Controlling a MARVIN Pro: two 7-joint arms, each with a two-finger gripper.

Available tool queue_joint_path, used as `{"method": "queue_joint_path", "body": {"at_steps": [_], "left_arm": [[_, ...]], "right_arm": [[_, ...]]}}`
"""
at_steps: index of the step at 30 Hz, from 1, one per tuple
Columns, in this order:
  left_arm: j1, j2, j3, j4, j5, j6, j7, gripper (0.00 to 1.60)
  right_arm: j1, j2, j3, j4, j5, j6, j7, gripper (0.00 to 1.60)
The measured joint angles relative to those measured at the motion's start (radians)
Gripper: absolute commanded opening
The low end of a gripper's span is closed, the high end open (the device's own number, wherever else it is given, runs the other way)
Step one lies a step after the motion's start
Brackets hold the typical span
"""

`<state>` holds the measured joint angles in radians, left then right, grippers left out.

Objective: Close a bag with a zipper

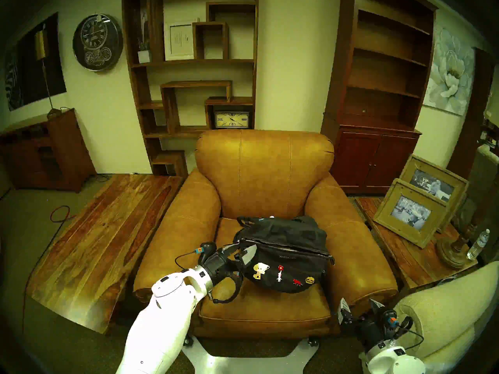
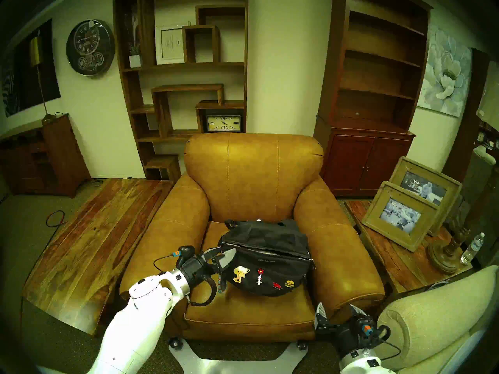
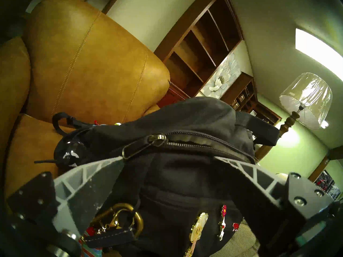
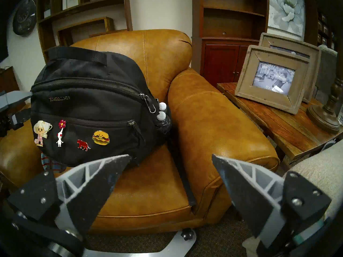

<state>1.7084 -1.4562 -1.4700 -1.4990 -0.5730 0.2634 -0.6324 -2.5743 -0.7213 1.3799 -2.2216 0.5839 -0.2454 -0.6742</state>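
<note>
Resting on the seat of a tan leather armchair (image 1: 264,176), the black bag (image 1: 283,257) is seen w/ pins on its front. Its zipper (image 3: 200,141) is part open, metal slider near the bag's left end. The left pincer (image 1: 244,253) is spread wide at that end, nothing gripped. The right pincer (image 4: 170,169) is held wide open & empty, well apart from the bag.

Matt black cloth bag (image 1: 283,257); glossy leather armchair (image 1: 264,176).
</note>
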Motion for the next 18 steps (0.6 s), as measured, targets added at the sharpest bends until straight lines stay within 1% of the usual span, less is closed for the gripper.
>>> {"method": "queue_joint_path", "body": {"at_steps": [4,10,18], "left_arm": [[0.024,0.007,0.000,-0.026,-0.005,0.012,-0.008,1.60],[0.045,0.018,-0.003,-0.039,-0.008,0.018,-0.012,1.60],[0.038,0.015,0.001,-0.032,-0.012,0.011,-0.015,1.60]], "right_arm": [[0.000,0.000,0.000,0.000,0.000,0.000,0.000,1.60],[0.000,0.000,0.000,0.000,0.000,0.000,0.000,1.60],[0.000,0.000,0.000,0.000,0.000,0.000,0.000,1.60]]}}
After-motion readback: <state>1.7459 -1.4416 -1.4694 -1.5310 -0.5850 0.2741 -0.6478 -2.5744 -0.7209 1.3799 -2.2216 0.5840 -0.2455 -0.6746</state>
